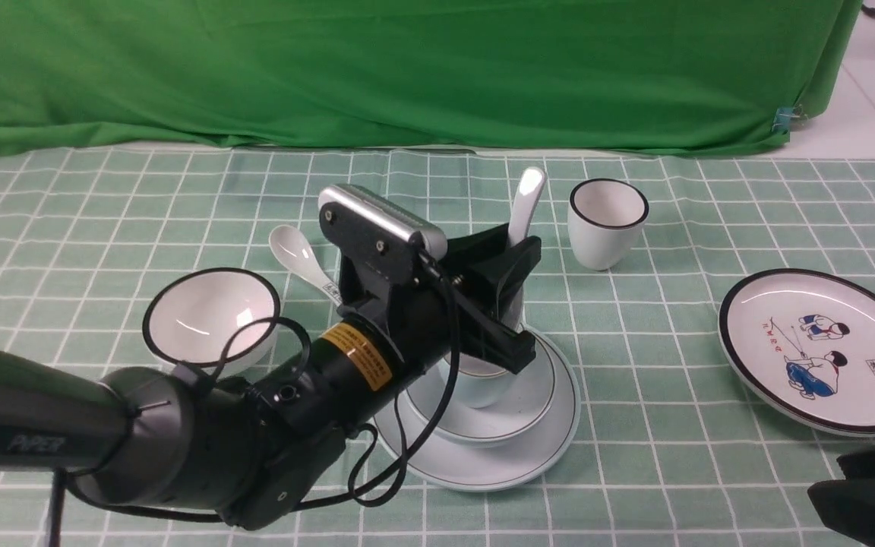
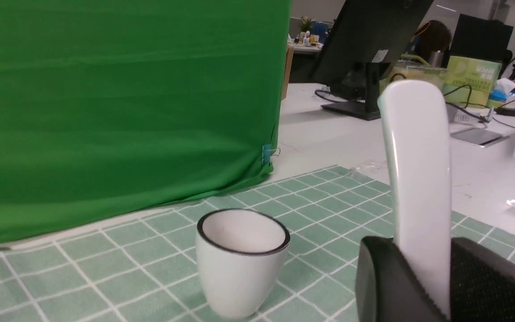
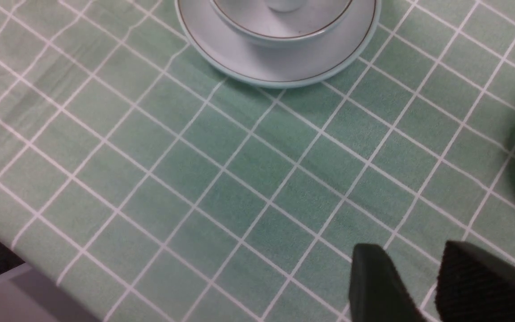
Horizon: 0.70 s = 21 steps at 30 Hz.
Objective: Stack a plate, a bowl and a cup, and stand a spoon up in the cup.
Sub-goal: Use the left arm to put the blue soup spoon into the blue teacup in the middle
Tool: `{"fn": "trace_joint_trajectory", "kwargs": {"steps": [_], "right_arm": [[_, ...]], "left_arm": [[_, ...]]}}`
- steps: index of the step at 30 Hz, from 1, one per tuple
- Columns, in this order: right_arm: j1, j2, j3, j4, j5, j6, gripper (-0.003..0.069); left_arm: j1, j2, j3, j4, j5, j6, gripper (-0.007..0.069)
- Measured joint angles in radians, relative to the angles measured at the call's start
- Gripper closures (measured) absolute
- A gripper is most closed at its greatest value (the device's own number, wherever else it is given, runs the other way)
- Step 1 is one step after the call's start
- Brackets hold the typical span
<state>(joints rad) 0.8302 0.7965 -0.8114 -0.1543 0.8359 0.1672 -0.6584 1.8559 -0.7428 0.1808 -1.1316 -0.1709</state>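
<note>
My left arm (image 1: 65, 433) fills the near left corner and reaches forward and to the right over the table (image 1: 673, 471). In the near right corner my right gripper (image 3: 411, 257) hangs high over the bare checked tablecloth. Its fingers are a little apart with nothing between them, well apart from the crockery.

Just past that, in the middle, the plate (image 1: 551, 425) sits flat on the table. The bowl (image 1: 529, 395) rests centred in it, and the cup (image 1: 475, 387) stands upright in the bowl. My left gripper (image 1: 513, 300) is right over the cup and is pinching the spoon (image 1: 526, 199) by its handle. The handle sticks up past my fingers, nearly upright and leaning slightly right. The spoon's lower end is hidden behind the gripper, so I cannot tell whether it is inside the cup or touching it.

To the left of the stack, a black-rimmed bowl (image 1: 210, 315) stands upright just beside my wrist. Off to the right a cartoon plate (image 1: 810, 346) lies flat, well apart from the stack.

Farther back, a second spoon (image 1: 297, 254) lies behind the black-rimmed bowl, its handle running in behind my wrist camera. A black-rimmed cup (image 1: 606, 224) stands upright beyond the held spoon and to its right, near it but apart. A green cloth (image 1: 407, 68) hangs across the back.
</note>
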Motion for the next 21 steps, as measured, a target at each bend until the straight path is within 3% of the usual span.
{"fn": "trace_joint_trajectory", "kwargs": {"steps": [14,21], "right_arm": [[0.0,0.0,0.0,0.0,0.0,0.0,0.0412],[0.0,0.0,0.0,0.0,0.0,0.0,0.0412]], "left_arm": [[0.0,0.087,-0.001,-0.033,-0.037,0.073,0.0476],[0.0,0.087,-0.001,-0.033,-0.037,0.085,0.0373]]}}
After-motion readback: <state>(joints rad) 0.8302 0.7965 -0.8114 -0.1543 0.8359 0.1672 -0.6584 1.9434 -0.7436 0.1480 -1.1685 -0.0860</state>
